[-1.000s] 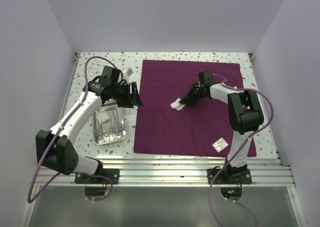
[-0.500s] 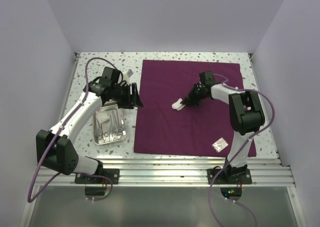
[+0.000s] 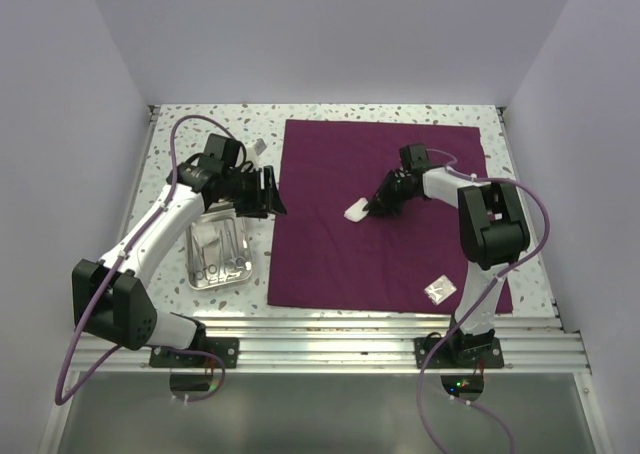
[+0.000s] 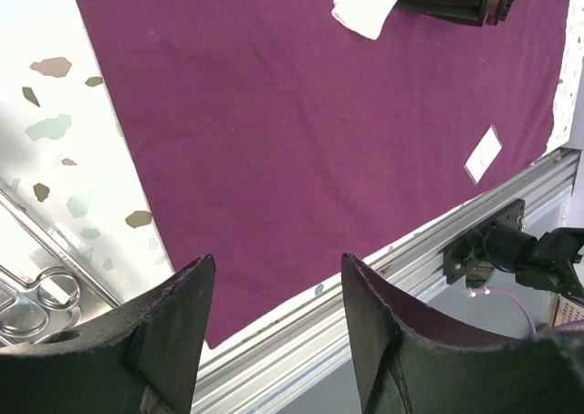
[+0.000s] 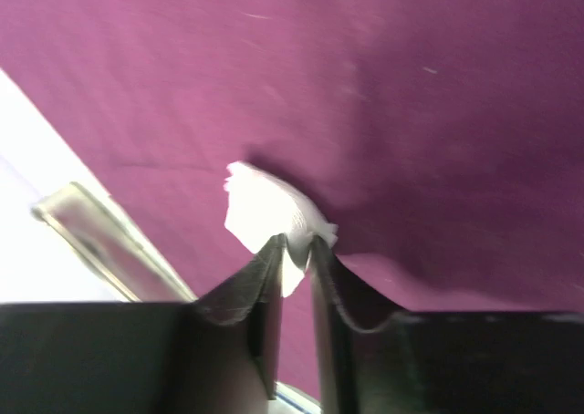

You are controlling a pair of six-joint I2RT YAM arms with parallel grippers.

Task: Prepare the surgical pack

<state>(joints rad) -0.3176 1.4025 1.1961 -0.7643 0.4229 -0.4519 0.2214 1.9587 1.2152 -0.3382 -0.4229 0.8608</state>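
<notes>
Cloth (image 3: 390, 254): flat on counter (image 3: 200, 134) | gauze (image 3: 355, 211): mid-cloth, at right gripper (image 3: 370, 208) tips, jaws a slit apart, grip cannot be told | left gripper (image 3: 275, 196): spread, holding nothing, over cloth's left edge | tray (image 3: 218, 285): left of cloth, instruments (image 3: 212, 246) inside.

Showing a white table (image 3: 400, 112) flecked with dark and tan chips, lying bare along 12 o'clock and down the 9 o'clock side. Running across its near edge at 6 o'clock: ribbed aluminium rails (image 3: 330, 339), catching the light. Closing in the scene with plain pale walls: back wall (image 3: 330, 34) at 12 o'clock, side walls (image 3: 60, 124) rising at 9 and 3 o'clock. Sitting below the rails at 6 o'clock: a dark glossy panel (image 3: 320, 414).
</notes>
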